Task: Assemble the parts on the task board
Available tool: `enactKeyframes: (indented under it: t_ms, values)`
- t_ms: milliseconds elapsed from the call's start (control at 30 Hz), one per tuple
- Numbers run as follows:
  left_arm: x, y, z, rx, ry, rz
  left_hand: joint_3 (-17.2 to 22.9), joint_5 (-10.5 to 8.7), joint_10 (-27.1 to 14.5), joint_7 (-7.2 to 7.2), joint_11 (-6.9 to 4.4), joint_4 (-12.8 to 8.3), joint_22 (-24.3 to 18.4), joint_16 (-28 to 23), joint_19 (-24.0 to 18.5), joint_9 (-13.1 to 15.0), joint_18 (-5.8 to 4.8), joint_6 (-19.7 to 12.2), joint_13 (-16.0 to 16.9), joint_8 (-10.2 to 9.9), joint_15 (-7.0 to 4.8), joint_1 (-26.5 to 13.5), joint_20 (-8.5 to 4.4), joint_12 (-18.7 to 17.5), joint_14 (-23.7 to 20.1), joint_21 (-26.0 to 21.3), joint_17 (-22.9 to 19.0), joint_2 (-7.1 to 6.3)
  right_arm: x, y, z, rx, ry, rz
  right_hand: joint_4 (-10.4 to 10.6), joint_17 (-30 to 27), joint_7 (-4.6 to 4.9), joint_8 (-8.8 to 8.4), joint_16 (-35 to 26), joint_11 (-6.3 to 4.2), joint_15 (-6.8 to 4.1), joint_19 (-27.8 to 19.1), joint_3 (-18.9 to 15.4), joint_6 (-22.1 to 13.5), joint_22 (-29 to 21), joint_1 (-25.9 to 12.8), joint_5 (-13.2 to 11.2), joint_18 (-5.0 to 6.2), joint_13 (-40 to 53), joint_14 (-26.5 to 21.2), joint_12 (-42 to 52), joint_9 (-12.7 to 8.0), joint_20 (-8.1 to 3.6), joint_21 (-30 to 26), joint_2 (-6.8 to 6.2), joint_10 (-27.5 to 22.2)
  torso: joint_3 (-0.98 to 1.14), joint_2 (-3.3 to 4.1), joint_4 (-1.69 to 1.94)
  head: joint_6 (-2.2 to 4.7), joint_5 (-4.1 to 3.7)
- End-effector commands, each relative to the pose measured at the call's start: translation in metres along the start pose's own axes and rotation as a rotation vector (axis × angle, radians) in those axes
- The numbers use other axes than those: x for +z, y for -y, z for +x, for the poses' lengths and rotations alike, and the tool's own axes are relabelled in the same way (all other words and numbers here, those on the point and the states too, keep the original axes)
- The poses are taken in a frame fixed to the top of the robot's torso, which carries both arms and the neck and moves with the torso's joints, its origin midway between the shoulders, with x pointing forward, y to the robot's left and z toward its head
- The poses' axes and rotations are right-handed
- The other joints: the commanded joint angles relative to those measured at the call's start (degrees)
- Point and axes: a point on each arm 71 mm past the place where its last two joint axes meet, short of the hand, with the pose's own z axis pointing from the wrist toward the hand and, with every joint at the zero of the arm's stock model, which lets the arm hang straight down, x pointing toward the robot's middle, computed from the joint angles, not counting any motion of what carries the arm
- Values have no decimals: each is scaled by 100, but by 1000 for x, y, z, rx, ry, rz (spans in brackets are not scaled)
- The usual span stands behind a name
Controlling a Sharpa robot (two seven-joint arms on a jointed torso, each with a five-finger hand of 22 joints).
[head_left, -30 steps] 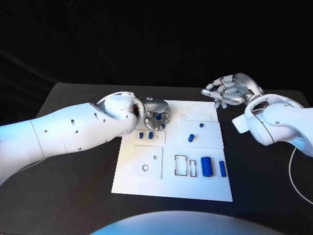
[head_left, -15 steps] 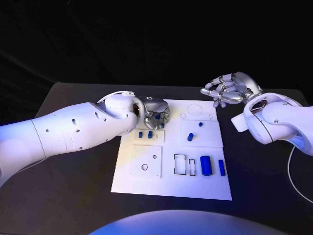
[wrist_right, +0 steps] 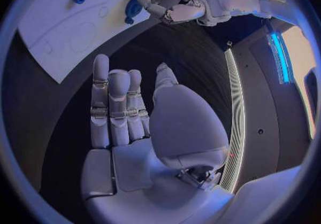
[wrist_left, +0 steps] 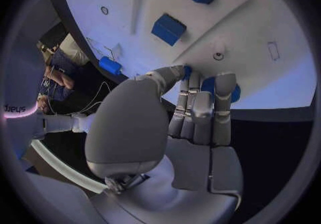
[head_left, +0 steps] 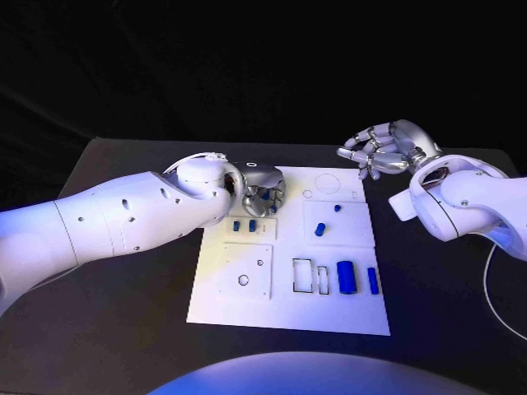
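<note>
A: What is differing from a second ago?

B: Very little — the left hand (head_left: 258,188) is staying over the far left corner of the task board (head_left: 246,309), fingers curled down, and the right hand (head_left: 389,150) is still hanging beyond the board's far right corner, over the bench (head_left: 109,329).

A: Is the left hand holding anything?

B: Yes. In its wrist view the fingertips (wrist_left: 224,87) are pinching a blue part (wrist_left: 213,86) just above the board, close to its edge.

A: And the right?

B: It is holding nothing; in its wrist view the fingers are standing straight and a little apart.

A: Where are the other parts lying?

B: Two small blue blocks (head_left: 244,225) are sitting just nearer than the left hand, a short blue peg (head_left: 320,230) is lying mid-board, and two long blue bars (head_left: 357,280) are resting toward the near right edge — none has shifted.
</note>
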Motion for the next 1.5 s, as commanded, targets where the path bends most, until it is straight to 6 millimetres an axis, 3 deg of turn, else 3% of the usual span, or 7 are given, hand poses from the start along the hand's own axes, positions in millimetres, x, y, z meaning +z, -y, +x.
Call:
enactKeyframes:
  t_ms: [33, 267, 533, 800, 1067, 1367, 1500]
  values:
    - [0, 0, 6, -10, -17, 3, 57, -33, 144, -17, -36, -59, 153, 45, 107, 34, -122, 112, -1, -10, -18, 18, -20, -73, 80, 110, 55, 85, 0, -1, 1, -3, -5, -13, -6, 10, -6, 30, -21, -1, -10, 44, 31, -40, -6, 51, -7, 26, -7, -23, 6, -9, 12, -21, 8, -32, 1, -2, -1, 0, 1]
    - [-1, -3, 5, -21, 13, -6, 183, -44, 217, 8, -4, -197, 179, 23, 96, 30, -126, 115, -78, -185, 0, -39, -23, -387, 111, 155, -11, 97, 0, -1, 1, -3, -11, -8, -5, 30, -7, 35, -8, -2, -11, 46, 29, -35, -8, 49, -8, 26, -11, -17, 7, -9, 12, -23, 13, -31, -1, -3, -2, 16, 3]
    - [-4, -4, 4, -32, 44, -3, 181, -48, 263, 13, 4, -214, 212, 24, 108, 37, -132, 140, -92, -216, 6, -86, -12, -457, 124, 177, -9, 79, 0, 0, 1, -4, -10, -6, -6, 23, -8, 38, -18, -3, -12, 49, 30, -34, -9, 50, -8, 27, -13, -16, 8, -9, 11, -24, 18, -29, -3, -4, 0, 38, 2]
    - [-17, -4, -3, -72, 86, 5, 166, -51, 313, 16, 10, -222, 239, 25, 123, 46, -135, 169, -104, -248, 9, -145, -4, -528, 137, 196, -14, 59, 1, 1, 0, -6, -5, -5, -6, 23, -8, 38, -18, -3, -12, 49, 30, -34, -9, 50, -8, 27, -13, -16, 8, -9, 11, -24, 18, -29, -4, -16, 13, 65, 5]
    - [-38, -16, -13, -105, 124, -22, 153, -51, 339, 12, 8, -222, 265, 33, 138, 51, -139, 183, -109, -266, 10, -179, 0, -566, 152, 212, 11, 43, 1, 2, -2, -7, 1, -3, -4, 10, -8, 42, -35, -3, -13, 52, 26, -33, -10, 46, -10, 27, -18, -17, 9, -10, 10, -27, 21, -28, -5, -35, 31, 61, 10]
    - [-55, -28, -13, -130, 118, -48, 142, -51, 367, 6, 3, -226, 292, 37, 154, 57, -143, 201, -110, -276, 7, -198, 0, -589, 159, 229, 13, 31, 1, 4, -2, -7, 0, 1, -4, 10, -8, 42, -35, -3, -13, 52, 26, -33, -10, 46, -10, 27, -18, -17, 9, -10, 10, -27, 21, -28, -15, -19, 26, 78, 28]
    - [-59, -33, -12, -133, 111, -63, 137, -52, 376, 4, 2, -226, 293, 36, 155, 59, -143, 209, -111, -279, 6, -206, 0, -598, 158, 230, 4, 27, 0, 4, -2, -7, 0, 2, -4, 10, -8, 42, -35, -3, -13, 52, 26, -33, -10, 46, -10, 27, -18, -17, 9, -10, 10, -27, 21, -28, -8, -16, 22, 77, 48]
